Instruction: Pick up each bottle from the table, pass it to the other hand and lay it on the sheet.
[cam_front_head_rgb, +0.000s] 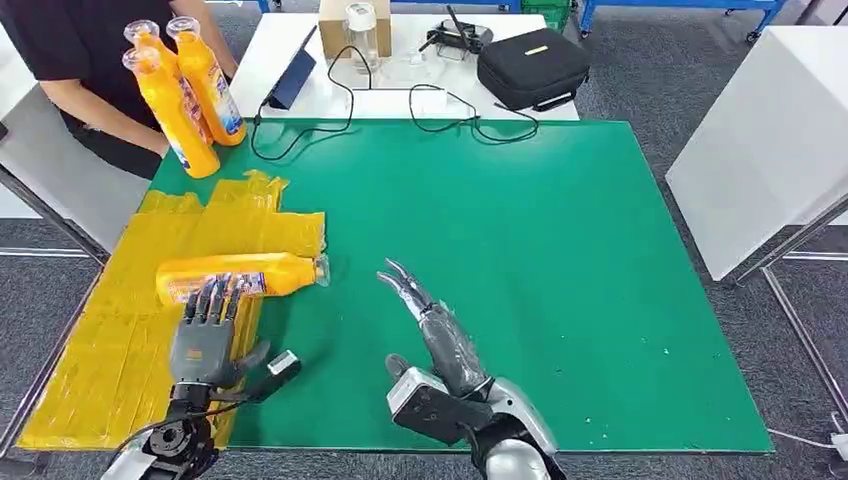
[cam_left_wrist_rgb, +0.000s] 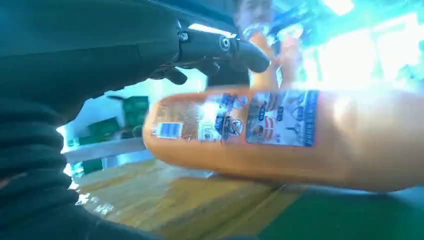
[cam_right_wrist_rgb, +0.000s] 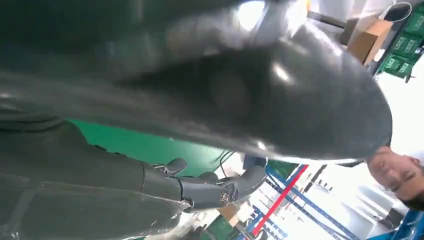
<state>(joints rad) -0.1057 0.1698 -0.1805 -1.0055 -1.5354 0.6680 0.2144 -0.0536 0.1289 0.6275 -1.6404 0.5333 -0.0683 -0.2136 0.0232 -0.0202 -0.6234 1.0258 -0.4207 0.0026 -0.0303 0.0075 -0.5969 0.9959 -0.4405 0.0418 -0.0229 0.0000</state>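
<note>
A bottle (cam_front_head_rgb: 240, 276) lies on its side on the yellow sheet (cam_front_head_rgb: 130, 330), cap end toward the green mat (cam_front_head_rgb: 520, 270) and reaching the sheet's edge. The left robot hand (cam_front_head_rgb: 205, 335) sits just beside the bottle on the robot's side of it, palm down, fingers stretched out, their tips reaching over the bottle's label; it grasps nothing and looks released. In the left wrist view the bottle (cam_left_wrist_rgb: 280, 132) rests flat on the sheet with a dark finger (cam_left_wrist_rgb: 220, 47) above it and clear of it.

The right robot hand (cam_front_head_rgb: 430, 330) hovers over the mat, near the bottle's cap end but apart from it, fingers straight and spread, pointing toward the bottle; it is released and holds nothing.

Three more bottles (cam_front_head_rgb: 185, 85) stand upright at the far corner of the mat, well apart from the lying bottle, just beyond the sheet's far end. A person (cam_front_head_rgb: 80, 70) sits right behind them. Beyond the mat, on the white worktop (cam_front_head_rgb: 300, 95), are a black case (cam_front_head_rgb: 530, 65), a cable (cam_front_head_rgb: 440, 115) and a cardboard box (cam_front_head_rgb: 340, 25).
</note>
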